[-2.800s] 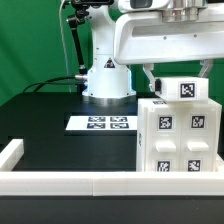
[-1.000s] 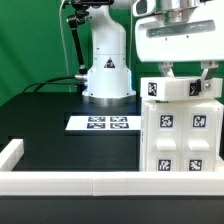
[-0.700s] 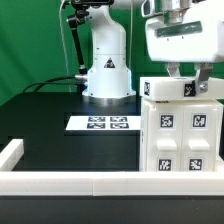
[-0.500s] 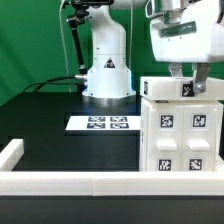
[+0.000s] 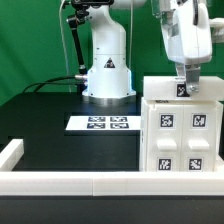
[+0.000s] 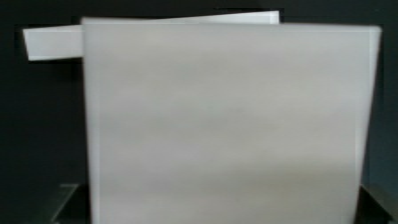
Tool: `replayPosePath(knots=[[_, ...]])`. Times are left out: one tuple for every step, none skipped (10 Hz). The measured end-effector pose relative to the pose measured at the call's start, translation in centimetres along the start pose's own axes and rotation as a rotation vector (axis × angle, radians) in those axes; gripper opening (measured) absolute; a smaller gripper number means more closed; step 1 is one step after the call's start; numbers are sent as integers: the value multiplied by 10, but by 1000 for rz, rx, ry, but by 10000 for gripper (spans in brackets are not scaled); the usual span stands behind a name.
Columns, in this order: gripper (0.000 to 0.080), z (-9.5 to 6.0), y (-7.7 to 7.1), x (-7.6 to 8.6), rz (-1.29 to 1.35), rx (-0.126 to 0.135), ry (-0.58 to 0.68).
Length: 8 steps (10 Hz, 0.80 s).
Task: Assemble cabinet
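Observation:
The white cabinet (image 5: 178,140) stands upright at the exterior view's right, with two tagged doors on its front. A white top part (image 5: 160,88) lies flat on it, squared up with the body. My gripper (image 5: 186,84) comes straight down from above and is shut on this top part, one grey finger (image 5: 184,72) showing just above the part's tag. In the wrist view the top part (image 6: 214,110) fills the picture, with the gripper (image 6: 217,214) astride it and fingers at both edges.
The marker board (image 5: 100,123) lies on the black table beside the cabinet. The white robot base (image 5: 107,75) stands behind it. A white rail (image 5: 60,182) runs along the front edge, with a raised corner (image 5: 10,152) at the exterior view's left.
The gripper has turned about its vertical axis and shifted right, now edge-on. The top part turned with it from a skewed pose and now sits squared on the cabinet.

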<state>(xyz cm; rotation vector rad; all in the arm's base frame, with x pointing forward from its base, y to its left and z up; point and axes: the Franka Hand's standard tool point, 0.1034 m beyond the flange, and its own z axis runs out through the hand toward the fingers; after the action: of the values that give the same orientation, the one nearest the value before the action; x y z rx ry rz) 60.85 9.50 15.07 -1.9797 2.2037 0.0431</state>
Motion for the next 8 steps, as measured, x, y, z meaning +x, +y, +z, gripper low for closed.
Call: replayPosePath(knots=[[561, 0, -1, -1, 53, 4, -4], [561, 0, -1, -1, 45, 4, -4], [657, -1, 0, -1, 18, 6, -7], [770, -6, 3, -2, -5, 9, -24], [770, -12, 4, -2, -21, 13, -30], [794, -21, 3, -3, -28, 25, -42], [798, -27, 2, -4, -28, 34, -56], [798, -30, 1, -6, -5, 39, -74]])
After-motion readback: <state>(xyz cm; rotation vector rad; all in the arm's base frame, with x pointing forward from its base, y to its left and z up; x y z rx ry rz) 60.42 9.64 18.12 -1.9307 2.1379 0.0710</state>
